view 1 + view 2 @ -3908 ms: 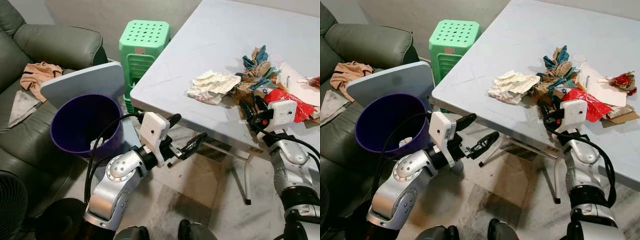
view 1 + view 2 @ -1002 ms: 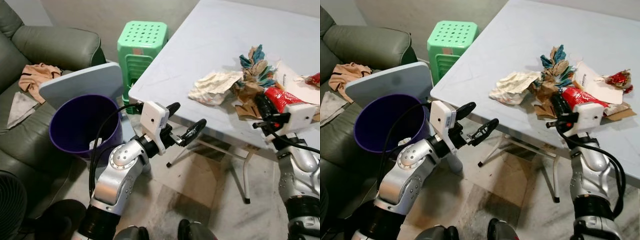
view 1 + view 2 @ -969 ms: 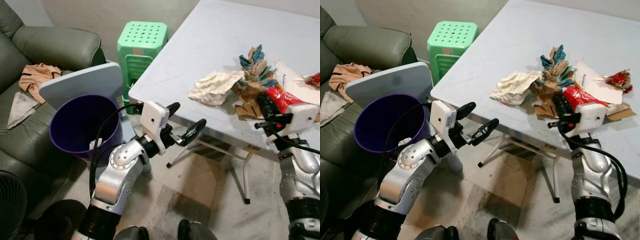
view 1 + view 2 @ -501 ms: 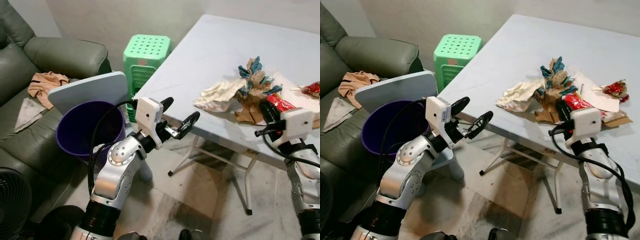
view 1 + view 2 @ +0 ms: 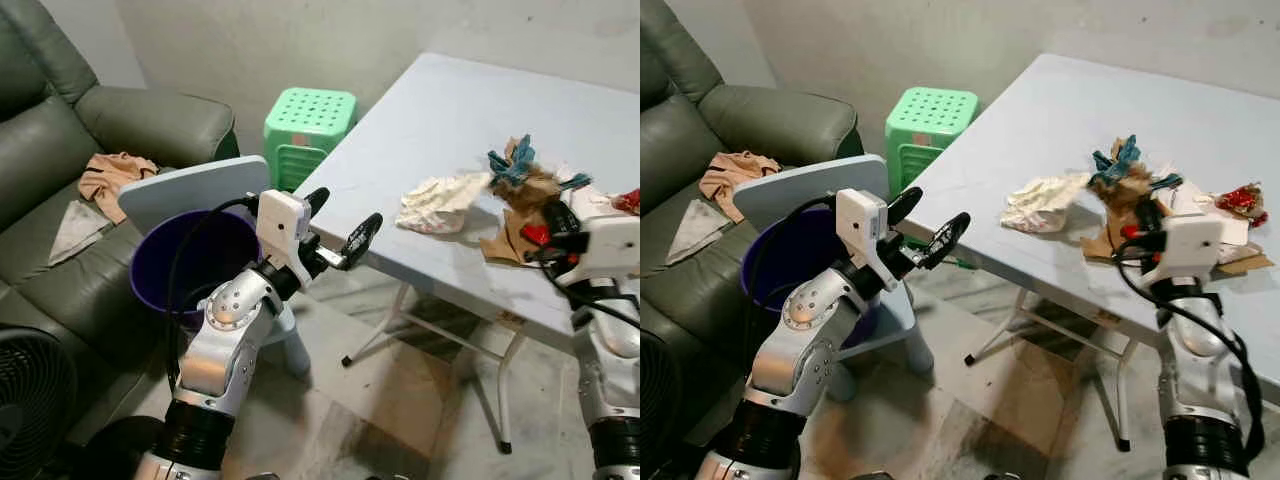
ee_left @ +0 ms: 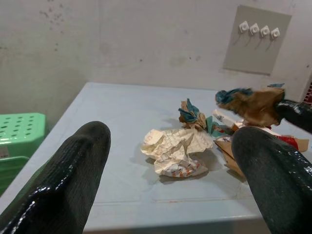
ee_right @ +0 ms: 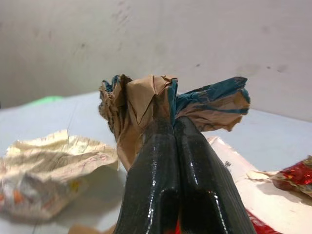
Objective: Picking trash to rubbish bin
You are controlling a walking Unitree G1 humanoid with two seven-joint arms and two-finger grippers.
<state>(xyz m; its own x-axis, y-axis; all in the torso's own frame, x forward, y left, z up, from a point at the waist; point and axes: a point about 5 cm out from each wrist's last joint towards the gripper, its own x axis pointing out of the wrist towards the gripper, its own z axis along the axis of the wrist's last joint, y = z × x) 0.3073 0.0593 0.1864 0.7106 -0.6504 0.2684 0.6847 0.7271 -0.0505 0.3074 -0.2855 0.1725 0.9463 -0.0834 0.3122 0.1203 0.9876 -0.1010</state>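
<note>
- Brown-and-teal crumpled paper (image 7: 146,105) is now pinched between the closed fingers of my right gripper (image 5: 1143,222) and lifted off the grey table (image 5: 430,120) — a second ago it lay in the pile.
- So one piece of trash is in hand; I judge carrying it to the purple bin (image 5: 180,265) comes next.
- Left gripper (image 5: 340,228) hovers by the table edge, fingers apart, holding nothing.
- White crumpled paper (image 5: 437,203) and a red wrapper (image 5: 1238,199) rest on the table.
- Green stool (image 5: 310,125) and a dark green sofa (image 5: 60,170) stand near the bin.
</note>
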